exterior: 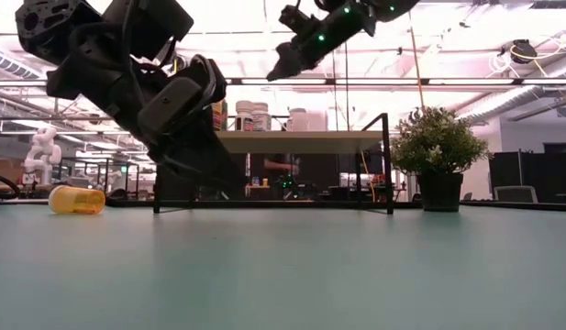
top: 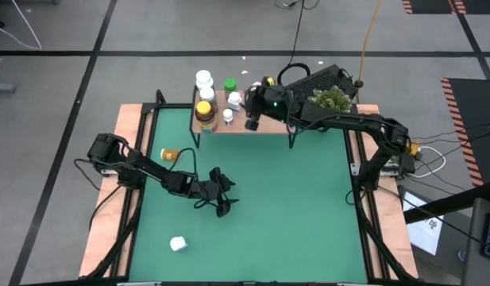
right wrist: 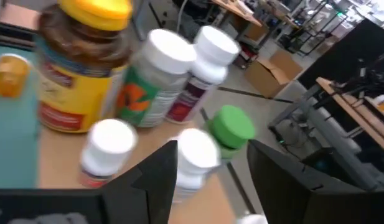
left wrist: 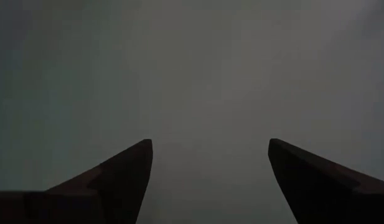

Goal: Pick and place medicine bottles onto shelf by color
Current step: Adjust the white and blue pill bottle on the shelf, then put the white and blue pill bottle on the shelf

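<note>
Now the right gripper (top: 252,121) is closing over the shelf (top: 264,127), upper centre; left gripper (top: 221,199) spread, mid-table.

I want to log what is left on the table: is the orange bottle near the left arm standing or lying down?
Lying down. The orange bottle rests on its side on the green table, its long axis level in the low view.

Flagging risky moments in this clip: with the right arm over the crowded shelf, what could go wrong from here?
1. The right gripper hangs over bottles packed together on the shelf; the white-capped bottle between its jaws stands beside the green-capped one, which could be knocked.
2. The orange bottle lies on its side on the table and might roll when grasped.
</note>
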Controlling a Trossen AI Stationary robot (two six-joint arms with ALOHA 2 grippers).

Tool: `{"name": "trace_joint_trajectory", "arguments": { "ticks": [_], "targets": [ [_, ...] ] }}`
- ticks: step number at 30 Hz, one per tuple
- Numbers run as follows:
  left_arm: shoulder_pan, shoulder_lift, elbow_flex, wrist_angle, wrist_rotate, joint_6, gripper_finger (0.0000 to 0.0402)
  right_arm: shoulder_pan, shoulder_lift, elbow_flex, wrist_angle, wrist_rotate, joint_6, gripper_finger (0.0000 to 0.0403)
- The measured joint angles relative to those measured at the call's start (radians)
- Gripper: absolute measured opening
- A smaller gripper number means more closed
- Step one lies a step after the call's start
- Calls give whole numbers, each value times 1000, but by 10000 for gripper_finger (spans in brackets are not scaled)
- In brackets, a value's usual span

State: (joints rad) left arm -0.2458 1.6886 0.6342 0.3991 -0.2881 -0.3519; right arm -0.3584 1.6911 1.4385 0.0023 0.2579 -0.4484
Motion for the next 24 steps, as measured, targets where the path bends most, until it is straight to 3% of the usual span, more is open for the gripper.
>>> {"name": "trace_joint_trajectory", "arguments": {
  "ticks": [8,10,24],
  "targets": [
    [-9,0,0,-25,3,3,321,-50,78,68,-31,14,-64,151],
    [-11,0,0,-31,3,3,321,-49,106,75,-31,79,-90,145],
    [-12,0,0,-36,3,6,321,-22,189,80,0,159,-158,141]
  ]
}}
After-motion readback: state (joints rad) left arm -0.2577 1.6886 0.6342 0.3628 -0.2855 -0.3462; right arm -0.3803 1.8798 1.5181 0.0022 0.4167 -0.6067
